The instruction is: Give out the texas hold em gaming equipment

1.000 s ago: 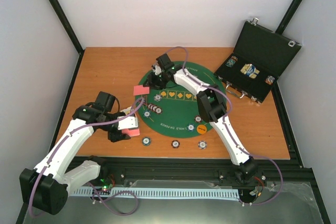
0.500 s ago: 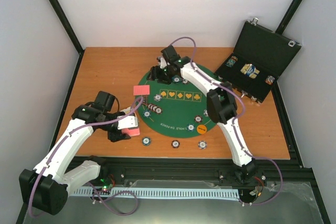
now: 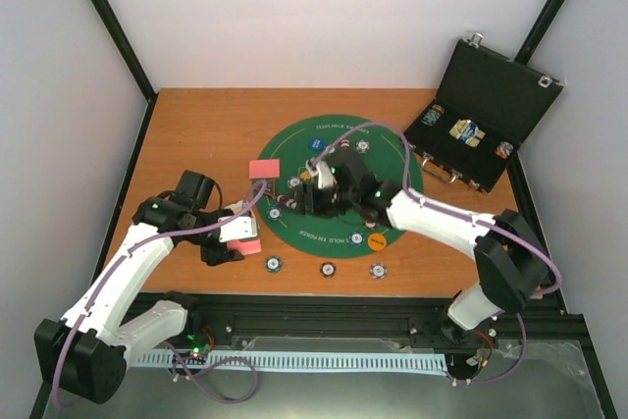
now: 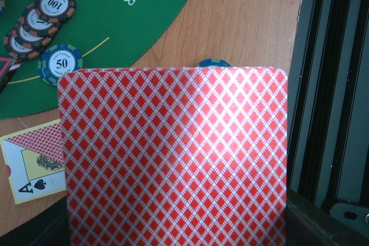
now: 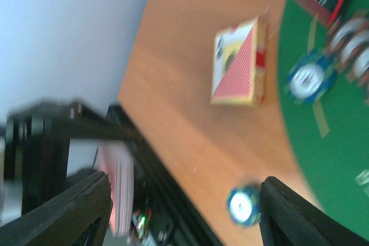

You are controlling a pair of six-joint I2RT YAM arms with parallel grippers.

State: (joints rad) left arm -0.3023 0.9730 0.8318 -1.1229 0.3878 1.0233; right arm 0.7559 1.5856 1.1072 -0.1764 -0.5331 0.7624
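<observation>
Clamping the red-backed cards [image 4: 173,159] in the left gripper [image 3: 240,234] at eight o'clock of the mat [image 3: 391,152], holding the right gripper [image 5: 184,197] spread apart, empty, over it

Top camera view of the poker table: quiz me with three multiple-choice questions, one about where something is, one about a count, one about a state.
1. Where does the black case stand on the table?
A. right rear
B. left front
C. centre

2. How many chips lie on bare wood just in front of the green mat?
A. one
B. three
C. six

3. What is the left end effector doing?
A. open and empty
B. shut on red-backed cards
C. resting inside the case

Answers:
1 A, the black case sits open by the right rear corner.
2 B, three chips form a row between the green mat and the near edge.
3 B, a card back fills the left wrist view, and the top view shows the stack at its tip.
</observation>
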